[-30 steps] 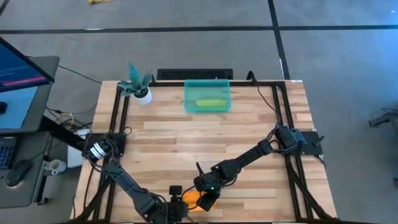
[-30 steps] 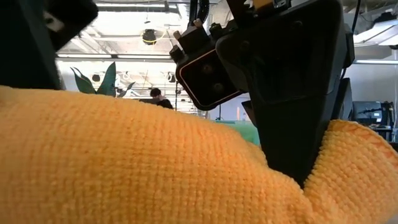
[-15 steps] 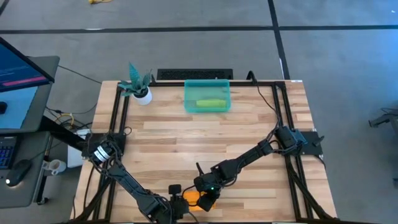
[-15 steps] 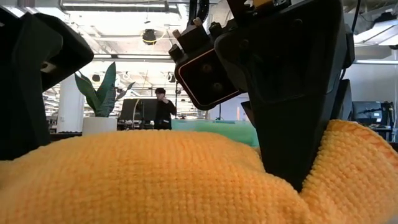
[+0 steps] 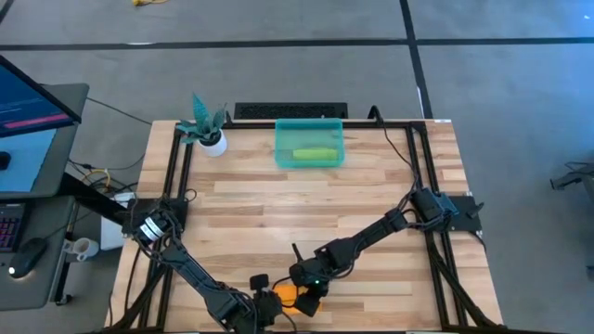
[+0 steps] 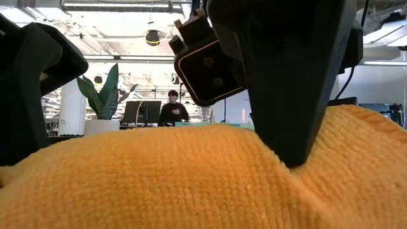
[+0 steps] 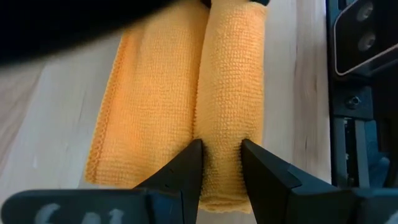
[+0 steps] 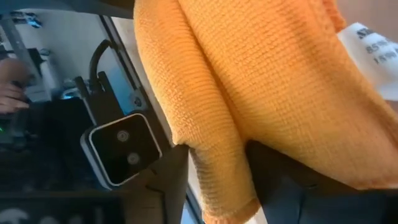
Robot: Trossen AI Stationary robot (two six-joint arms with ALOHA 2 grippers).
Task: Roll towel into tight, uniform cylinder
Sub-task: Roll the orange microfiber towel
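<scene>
Towel (image 7: 230,99), orange looped terry, lies at the table's (image 5: 306,199) near edge, partly rolled. The left gripper (image 7: 221,163) pinches one end of the plump roll, the right gripper (image 8: 214,163) is opening at the other. Rolling seems midway; next, turn the roll evenly over the flat remaining flap.

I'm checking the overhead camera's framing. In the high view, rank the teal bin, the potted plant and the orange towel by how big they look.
1. teal bin
2. potted plant
3. orange towel, though the grippers hide part of it
</scene>
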